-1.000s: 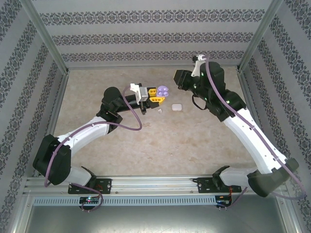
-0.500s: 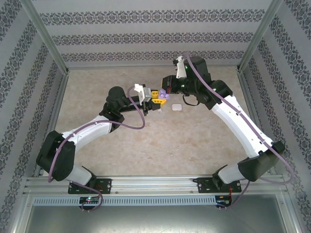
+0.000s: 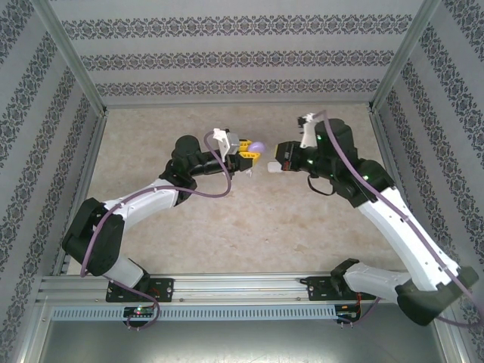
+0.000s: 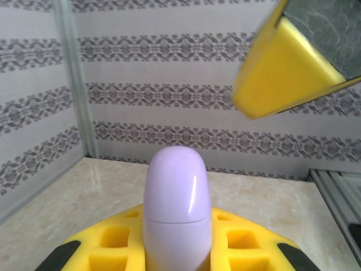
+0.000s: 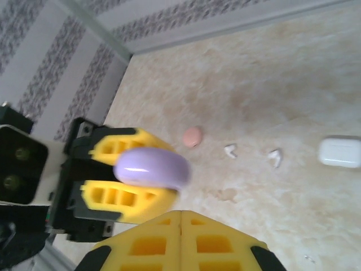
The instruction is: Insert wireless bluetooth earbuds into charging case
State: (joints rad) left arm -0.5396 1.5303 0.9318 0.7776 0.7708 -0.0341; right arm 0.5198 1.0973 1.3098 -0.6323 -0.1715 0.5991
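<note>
A closed purple charging case (image 4: pixel 176 203) stands pinched between the yellow fingers of my left gripper (image 4: pixel 176 243), held above the table (image 3: pixel 257 147). My right gripper (image 5: pixel 180 217) is shut and holds nothing, its tip just to the right of the case (image 5: pixel 151 167) and apart from it. One of its yellow fingers (image 4: pixel 285 70) hangs above the case in the left wrist view. Two white earbuds (image 5: pixel 230 150) (image 5: pixel 274 157) lie loose on the table below.
A small pink case (image 5: pixel 193 136) rests on the table beside the earbuds, and a white case (image 5: pixel 340 152) lies further right. Patterned walls and metal posts ring the beige table (image 3: pixel 249 219).
The purple case looked spread open a second ago and now shows closed. My right gripper came in to it, shut, and drew back to the right. The left gripper moved down.
</note>
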